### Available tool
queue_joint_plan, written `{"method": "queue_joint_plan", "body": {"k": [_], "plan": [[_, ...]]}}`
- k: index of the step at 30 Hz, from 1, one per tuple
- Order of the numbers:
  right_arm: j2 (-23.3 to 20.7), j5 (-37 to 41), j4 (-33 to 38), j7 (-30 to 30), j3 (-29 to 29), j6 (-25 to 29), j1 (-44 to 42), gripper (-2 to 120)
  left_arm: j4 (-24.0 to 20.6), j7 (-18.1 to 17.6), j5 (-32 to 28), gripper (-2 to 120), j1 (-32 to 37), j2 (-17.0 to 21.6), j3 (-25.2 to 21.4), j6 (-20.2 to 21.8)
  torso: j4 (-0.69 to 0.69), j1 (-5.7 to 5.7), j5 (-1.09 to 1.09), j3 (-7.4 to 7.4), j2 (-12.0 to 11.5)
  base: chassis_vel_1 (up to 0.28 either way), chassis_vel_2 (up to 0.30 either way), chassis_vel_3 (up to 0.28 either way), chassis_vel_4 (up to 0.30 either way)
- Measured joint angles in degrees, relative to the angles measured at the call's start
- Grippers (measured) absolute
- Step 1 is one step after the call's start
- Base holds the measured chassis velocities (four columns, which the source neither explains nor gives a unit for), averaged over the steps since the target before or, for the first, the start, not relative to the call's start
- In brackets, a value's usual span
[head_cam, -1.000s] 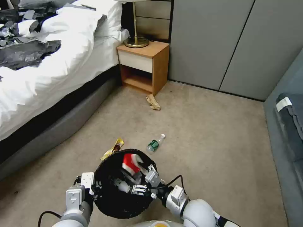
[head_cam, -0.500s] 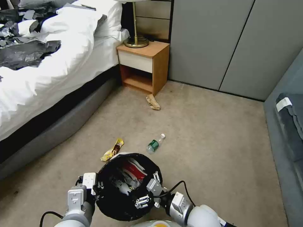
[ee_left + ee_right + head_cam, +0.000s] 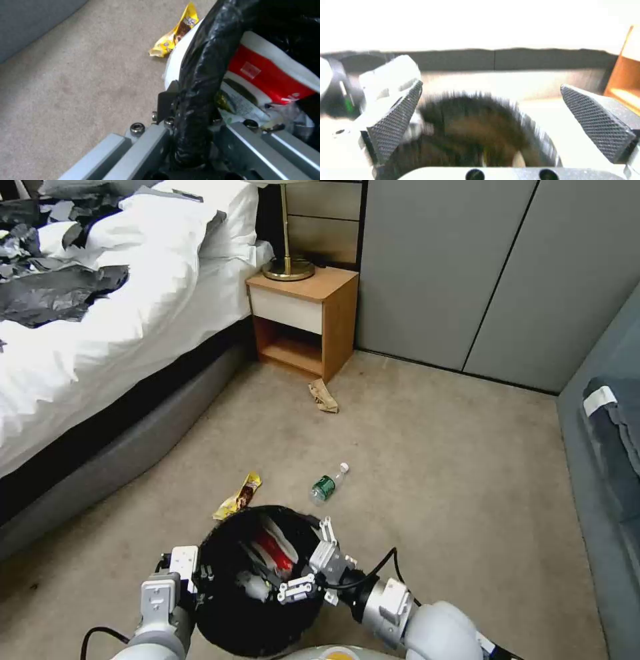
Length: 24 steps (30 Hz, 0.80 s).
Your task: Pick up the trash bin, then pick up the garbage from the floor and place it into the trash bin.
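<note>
1. The trash bin, black-lined, sat at six o'clock in the head view, raised off the floor and already holding a red-and-white packet with other scraps.
2. The left hand was clamped on the bin's rim at nine o'clock, the bag pinched between its fingers.
3. The right hand hung over the bin's three o'clock edge, fingers spread wide and empty.
4. Three pieces remained on the floor, so by my judgement the job was partly done: a brown paper bag at twelve o'clock near the nightstand, a small bottle at one o'clock, and a yellow wrapper at eleven, just beside the bin.
</note>
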Motion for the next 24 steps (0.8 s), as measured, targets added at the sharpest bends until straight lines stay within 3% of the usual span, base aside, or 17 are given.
{"method": "queue_joint_plan", "body": {"k": [6, 12, 18, 24], "plan": [[2.1, 8.6, 3.0, -0.2, 3.3, 4.2, -2.0, 100, 0.4, 0.0, -0.1, 0, -0.1, 0.2, -0.4, 0.0, 0.00, 0.00, 0.02, 0.00, 0.0, 0.000, 0.000, 0.000, 0.000], [4.4, 11.1, 3.7, 0.0, 5.0, 6.3, -3.0, 100, 0.4, 0.0, -0.4, 0, -0.1, 0.2, -0.6, 0.0, 0.01, 0.00, 0.02, 0.00, 0.0, 0.000, 0.000, 0.000, 0.000], [9.7, 1.7, 3.7, 3.2, 11.0, 10.3, -6.6, 100, 0.3, 0.1, -1.1, 0, 0.0, 0.2, -1.8, -0.1, 0.01, 0.00, 0.01, 0.00, 0.0, 0.000, 0.000, 0.000, 0.000], [14.8, -7.4, 3.5, 12.3, 16.8, 14.2, -14.5, 100, -0.1, 0.3, -1.2, 0, -0.5, 0.3, -2.6, -0.5, -0.01, 0.00, 0.01, 0.00, 0.0, 0.000, 0.000, 0.000, 0.000]]}}
